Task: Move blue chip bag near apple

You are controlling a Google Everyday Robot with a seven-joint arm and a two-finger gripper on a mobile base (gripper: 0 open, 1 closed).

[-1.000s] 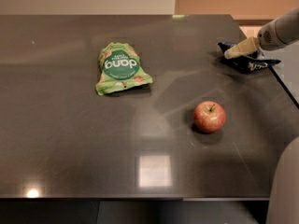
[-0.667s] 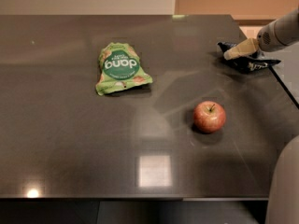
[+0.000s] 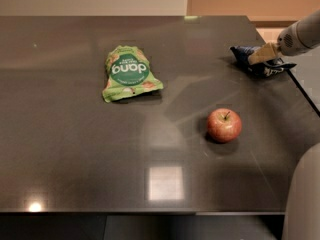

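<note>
The blue chip bag (image 3: 241,54) lies crumpled at the table's far right edge. My gripper (image 3: 261,55) comes in from the right and rests on top of the bag, covering its middle. The red apple (image 3: 224,125) stands on the table, in front of the bag and a little to its left, about two apple-widths away from it.
A flat green "dang" bag (image 3: 129,73) lies left of centre on the dark glossy table (image 3: 75,149). The table's right edge runs just past the chip bag. My arm (image 3: 302,34) reaches in from the upper right. A grey part of the robot (image 3: 302,199) fills the lower right corner.
</note>
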